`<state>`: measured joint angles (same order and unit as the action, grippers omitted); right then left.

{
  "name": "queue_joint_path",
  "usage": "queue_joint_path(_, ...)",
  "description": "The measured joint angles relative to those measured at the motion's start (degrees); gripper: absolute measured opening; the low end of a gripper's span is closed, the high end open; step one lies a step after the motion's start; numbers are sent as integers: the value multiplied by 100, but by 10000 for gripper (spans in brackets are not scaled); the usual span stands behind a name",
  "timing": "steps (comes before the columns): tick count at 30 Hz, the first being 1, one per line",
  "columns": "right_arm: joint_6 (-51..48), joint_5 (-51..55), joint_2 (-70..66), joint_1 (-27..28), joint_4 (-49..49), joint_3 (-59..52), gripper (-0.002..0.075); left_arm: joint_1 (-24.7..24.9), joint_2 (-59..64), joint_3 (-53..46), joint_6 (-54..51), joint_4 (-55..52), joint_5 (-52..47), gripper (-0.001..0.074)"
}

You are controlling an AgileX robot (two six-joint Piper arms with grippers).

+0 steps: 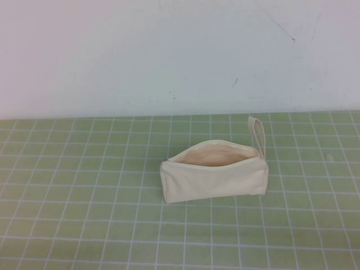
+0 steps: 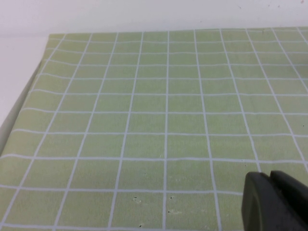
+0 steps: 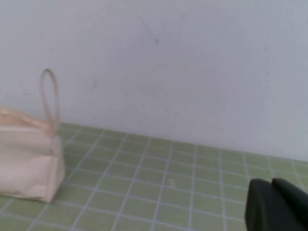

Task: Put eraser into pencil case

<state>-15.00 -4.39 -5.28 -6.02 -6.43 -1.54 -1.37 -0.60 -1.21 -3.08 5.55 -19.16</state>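
On the table (image 1: 84,225) the pencil case (image 1: 214,177) gapes unzipped; no eraser is visible. Left hand (image 2: 272,202) and right hand (image 3: 274,204), both clenched, hover clear of it. Next: finding the eraser.

Pencil case (image 1: 214,179) lies on the green grid mat (image 1: 84,214), right of centre, zip mouth gaping upward, unobstructed from above. Loop strap (image 1: 257,133) stands at its right end, toward the white wall (image 1: 169,56) close behind. Mat bare on all other sides. Left gripper (image 2: 274,202) and right gripper (image 3: 276,204) sit low over bare mat, fingers together.
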Motion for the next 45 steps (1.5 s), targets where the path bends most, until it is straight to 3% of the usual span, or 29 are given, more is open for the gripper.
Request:
queue_joint_path(4,0,-14,195,498,0,0,-1,0,0,0,0,0,0,-1)
queue_joint_path(11,0,379,231,561,-23,0,-1,0,0,0,0,0,0,-1)
queue_joint_path(22,202,2369,581,561,-32,-5,-1,0,0,0,12,0,0,-1)
queue_joint_path(28,797,2422,581,561,24,-5,-1,0,0,0,12,0,0,-1)
queue_joint_path(45,897,2438,581,561,59,5,-1,0,0,0,12,0,-8,-1)
